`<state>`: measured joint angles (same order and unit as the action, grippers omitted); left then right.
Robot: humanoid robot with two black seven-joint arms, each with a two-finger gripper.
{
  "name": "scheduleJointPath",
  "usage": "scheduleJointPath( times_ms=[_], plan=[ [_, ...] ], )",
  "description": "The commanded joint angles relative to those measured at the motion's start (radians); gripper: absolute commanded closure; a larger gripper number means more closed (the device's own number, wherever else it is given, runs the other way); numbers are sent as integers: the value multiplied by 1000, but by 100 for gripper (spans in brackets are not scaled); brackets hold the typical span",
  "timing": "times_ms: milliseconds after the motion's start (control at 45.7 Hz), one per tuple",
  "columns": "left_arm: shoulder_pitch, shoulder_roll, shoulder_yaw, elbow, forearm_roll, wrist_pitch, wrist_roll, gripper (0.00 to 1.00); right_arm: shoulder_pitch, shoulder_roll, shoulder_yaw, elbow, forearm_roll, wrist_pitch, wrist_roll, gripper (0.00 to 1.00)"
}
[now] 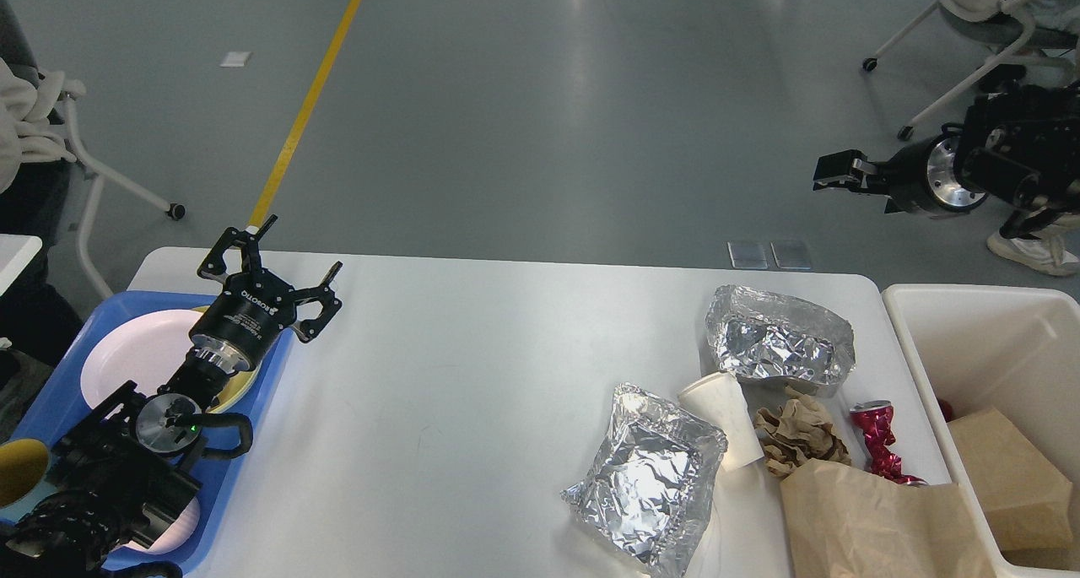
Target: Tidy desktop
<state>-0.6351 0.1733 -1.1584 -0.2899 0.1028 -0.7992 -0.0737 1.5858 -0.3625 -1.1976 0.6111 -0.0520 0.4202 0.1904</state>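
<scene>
The white desktop (472, 375) carries litter at its right end: two crumpled foil trays (780, 342) (650, 477), a tipped white paper cup (726, 418), a crumpled brown paper ball (797, 434), a crushed red can (877, 439) and a brown paper bag (877, 519). My left gripper (305, 242) is open and empty above the table's far left corner, beside the blue tray (59, 392). My right gripper (834, 175) hovers in the air beyond the table's far right edge, pointing left; its fingers cannot be told apart.
The blue tray holds a white plate (135, 359), a yellow plate (245, 384) and a yellow cup (17, 472). A white bin (987, 342) at the right holds a brown box (1008, 477). Chairs stand on the floor at far left and far right.
</scene>
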Motion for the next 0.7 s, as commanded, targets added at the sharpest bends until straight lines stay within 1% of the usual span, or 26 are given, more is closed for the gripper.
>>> scheduleJointPath(
  times_ms=[0,88,197,372,504,679],
  plan=[
    [0,0,0,0,0,0,0,3,66,-16,-89,27,0,80,0,0],
    [0,0,0,0,0,0,0,3,76,-16,-140,29,0,121,0,0],
    [0,0,0,0,0,0,0,3,74,-15,-186,30,0,124,0,0],
    [0,0,-1,0,0,0,0,3,69,-23,-194,35,0,131,0,0],
    [0,0,-1,0,0,0,0,3,102,-23,-192,44,-2,131,0,0],
    [0,0,0,0,0,0,0,3,119,-6,-169,45,-3,131,0,0]
  ],
)
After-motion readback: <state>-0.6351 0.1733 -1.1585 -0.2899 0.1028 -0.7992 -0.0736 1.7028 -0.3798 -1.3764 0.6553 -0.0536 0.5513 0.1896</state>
